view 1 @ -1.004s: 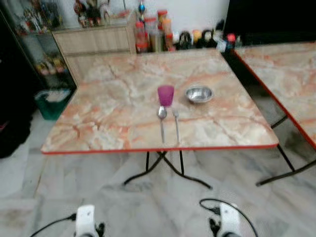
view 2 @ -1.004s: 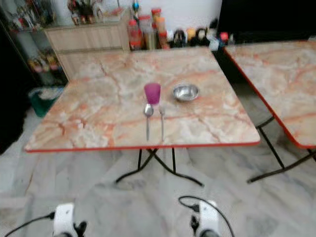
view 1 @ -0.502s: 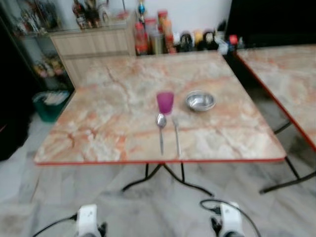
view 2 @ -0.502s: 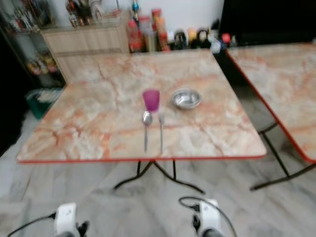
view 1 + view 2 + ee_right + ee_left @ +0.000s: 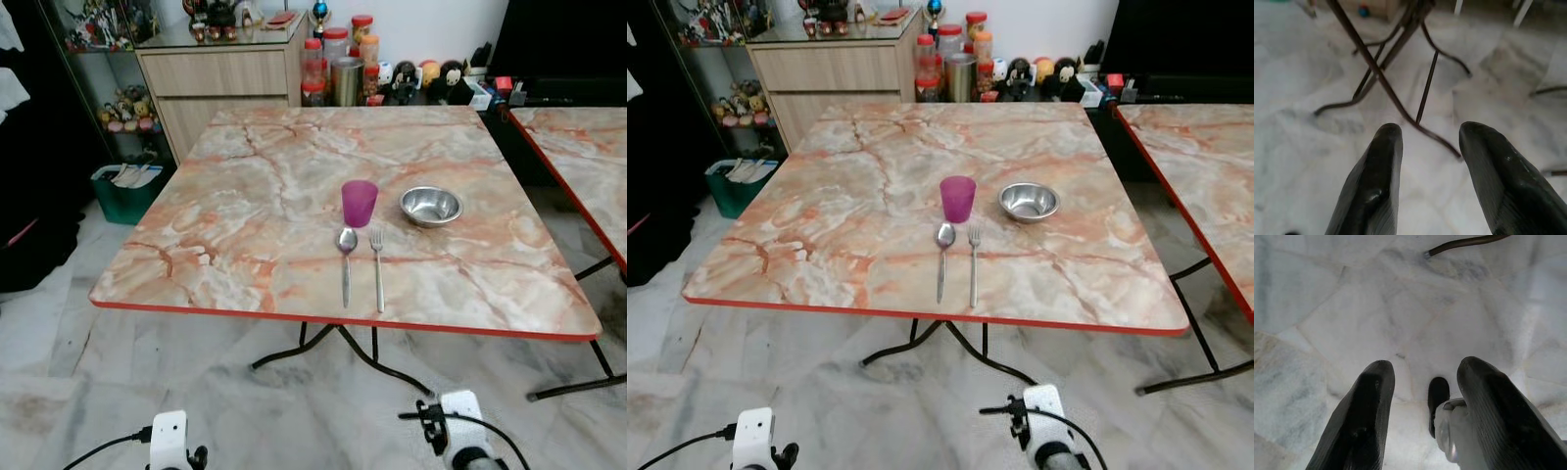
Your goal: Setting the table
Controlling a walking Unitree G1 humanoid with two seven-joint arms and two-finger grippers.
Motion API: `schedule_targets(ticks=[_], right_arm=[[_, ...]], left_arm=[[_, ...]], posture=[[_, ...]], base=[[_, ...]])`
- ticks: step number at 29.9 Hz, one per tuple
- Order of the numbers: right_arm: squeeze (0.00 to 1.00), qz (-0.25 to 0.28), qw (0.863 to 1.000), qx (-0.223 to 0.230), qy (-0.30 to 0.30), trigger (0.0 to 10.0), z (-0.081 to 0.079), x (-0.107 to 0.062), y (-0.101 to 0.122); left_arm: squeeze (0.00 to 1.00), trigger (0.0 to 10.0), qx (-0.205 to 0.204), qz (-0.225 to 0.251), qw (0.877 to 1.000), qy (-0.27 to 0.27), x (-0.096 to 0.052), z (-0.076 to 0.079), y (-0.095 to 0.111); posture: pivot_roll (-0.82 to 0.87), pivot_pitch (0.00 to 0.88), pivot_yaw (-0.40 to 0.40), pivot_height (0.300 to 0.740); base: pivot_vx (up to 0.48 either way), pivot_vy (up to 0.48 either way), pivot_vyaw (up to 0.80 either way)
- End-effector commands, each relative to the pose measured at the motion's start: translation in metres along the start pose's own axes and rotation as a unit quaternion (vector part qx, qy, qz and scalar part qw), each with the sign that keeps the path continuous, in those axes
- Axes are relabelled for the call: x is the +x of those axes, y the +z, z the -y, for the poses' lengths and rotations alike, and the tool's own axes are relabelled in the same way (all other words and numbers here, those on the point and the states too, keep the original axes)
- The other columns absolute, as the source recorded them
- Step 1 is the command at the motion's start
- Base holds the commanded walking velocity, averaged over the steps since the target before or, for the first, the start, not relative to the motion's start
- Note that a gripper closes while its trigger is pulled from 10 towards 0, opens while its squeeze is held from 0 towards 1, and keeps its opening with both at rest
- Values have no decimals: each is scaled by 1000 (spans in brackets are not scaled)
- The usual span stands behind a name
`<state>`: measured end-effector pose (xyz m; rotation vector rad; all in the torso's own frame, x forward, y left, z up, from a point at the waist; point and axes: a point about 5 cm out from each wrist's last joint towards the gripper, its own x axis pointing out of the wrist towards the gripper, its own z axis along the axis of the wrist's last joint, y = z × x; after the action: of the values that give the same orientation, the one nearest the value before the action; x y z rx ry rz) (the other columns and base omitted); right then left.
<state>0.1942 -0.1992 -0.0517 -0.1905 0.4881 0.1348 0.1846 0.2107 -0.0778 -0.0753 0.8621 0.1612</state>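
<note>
On the marble-patterned table (image 5: pixel 245 225) stand a purple cup (image 5: pixel 359 203) and a small steel bowl (image 5: pixel 431 206) to its right. In front of the cup lie a spoon (image 5: pixel 347 262) and a fork (image 5: pixel 377 272), side by side, handles toward me. Both arms hang low over the floor, well short of the table. My left gripper (image 5: pixel 1422 382) is open above the marble floor with nothing between its fingers. My right gripper (image 5: pixel 1430 147) is open too, facing the table's black legs (image 5: pixel 1386 83).
A second marble table (image 5: pixel 578 147) stands at the right. A wooden cabinet (image 5: pixel 225 78) with jars and bottles (image 5: pixel 338 69) lines the back wall. A green bin (image 5: pixel 127 191) sits on the floor at the left. Black table legs (image 5: pixel 333 343) cross under the table.
The camera has shifted and sharpened; the table now sits slightly right and lower in view. Cup, bowl, spoon and fork keep their places. Both arms still hang low.
</note>
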Motion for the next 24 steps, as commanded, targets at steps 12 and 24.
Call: schedule_targets(ticks=[12, 24], right_arm=[[0, 168, 986, 1, -10, 10000, -10, -32, 39], [0, 285, 957, 33, -39, 10000, -10, 1, 139]], left_arm=[[0, 10000, 18, -14, 1000, 0, -2, -6, -5], [0, 10000, 0, -3, 1000, 4, -1, -5, -3]], posture=[[10, 0, 59, 740], [22, 0, 55, 740]], base=[[0, 0, 0], [0, 0, 0]])
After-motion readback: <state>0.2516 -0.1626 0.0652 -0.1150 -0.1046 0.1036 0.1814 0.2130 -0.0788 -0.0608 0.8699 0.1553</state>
